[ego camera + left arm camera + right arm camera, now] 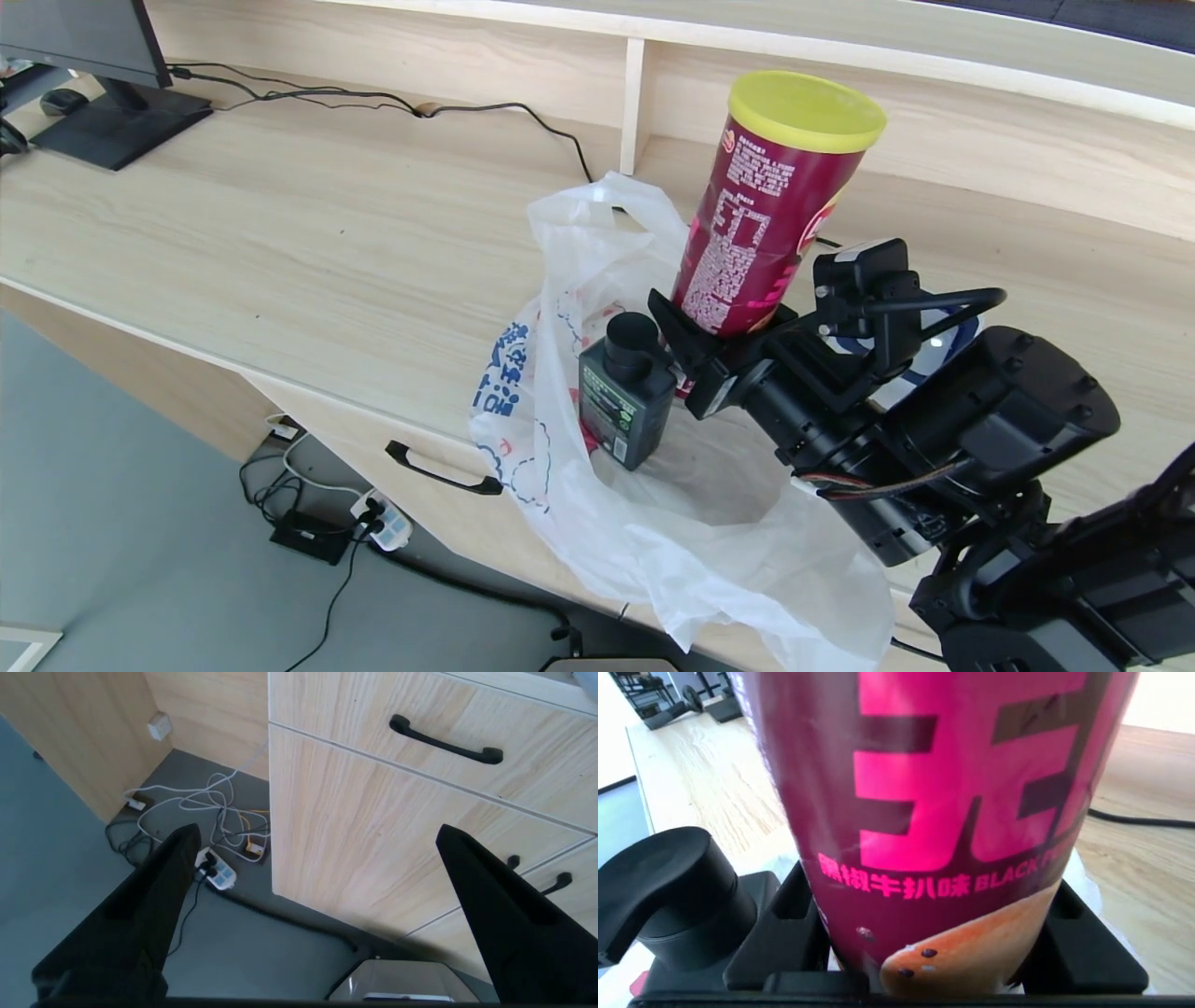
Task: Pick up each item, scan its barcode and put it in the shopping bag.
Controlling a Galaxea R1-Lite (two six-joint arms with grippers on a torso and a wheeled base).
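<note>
Maroon card with a yellow lid: the chips can [766, 224] stands nearly upright, tipped a little, in the right gripper [724, 341], whose black fingers are closed tight around its lower end. It hangs over the mouth of the white plastic shopping bag [709, 551], which lies slumped on the wooden counter [280, 243] near its front edge. A dark bottle [625, 397] with a black cap appears to stand inside the bag's mouth, just beside the gripper's near finger.

The step in hand looks like the drop into the bag. I'd say the can should go down into the free part of the opening, on the side away from the bottle, since a nudge from the finger could topple it. Letting go is best left until the base is low, and the loose film may catch on the fingers.

The left gripper [318, 831] hangs low by the drawer fronts, fingers spread wide, holding nothing.
</note>
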